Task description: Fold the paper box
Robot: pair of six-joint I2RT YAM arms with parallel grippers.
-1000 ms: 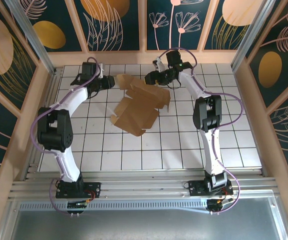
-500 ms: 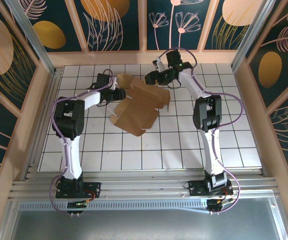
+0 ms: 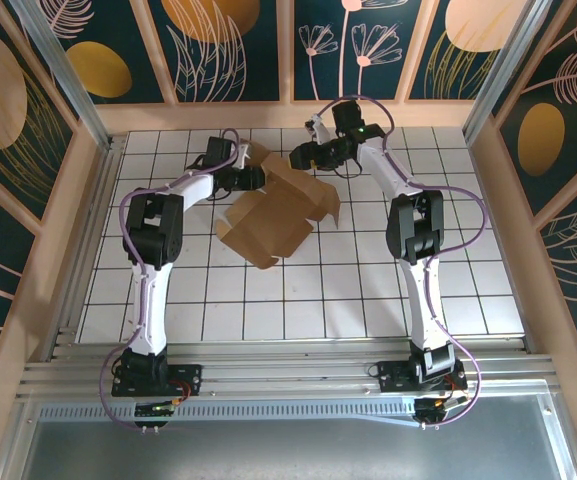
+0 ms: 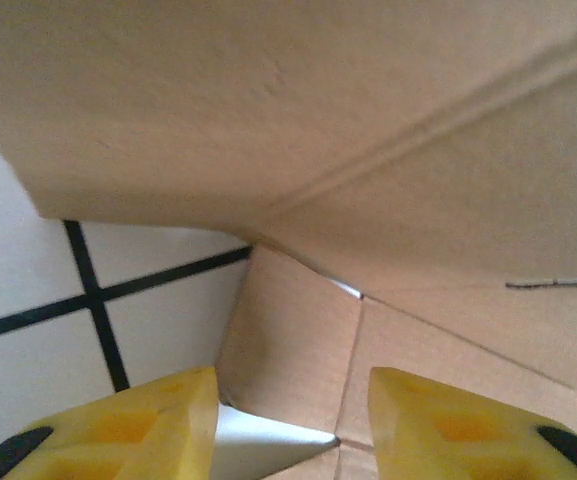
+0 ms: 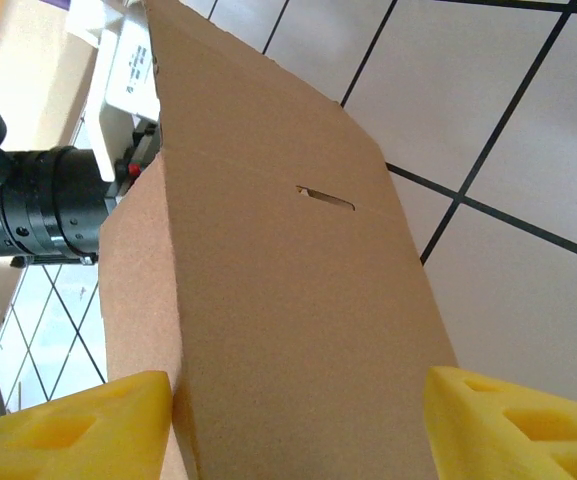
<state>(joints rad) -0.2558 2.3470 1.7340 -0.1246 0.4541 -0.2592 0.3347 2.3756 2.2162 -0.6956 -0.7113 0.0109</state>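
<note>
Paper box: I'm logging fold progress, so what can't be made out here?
Top external: whether the left gripper touches the paper box; too small.
Left wrist: the box's outline, cut off by frame edges; near cardboard blurred.
Right wrist: whether the right gripper clamps the box; cardboard covers the contact.

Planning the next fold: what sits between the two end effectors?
A raised flap of the paper box, clearest in the right wrist view.
</note>
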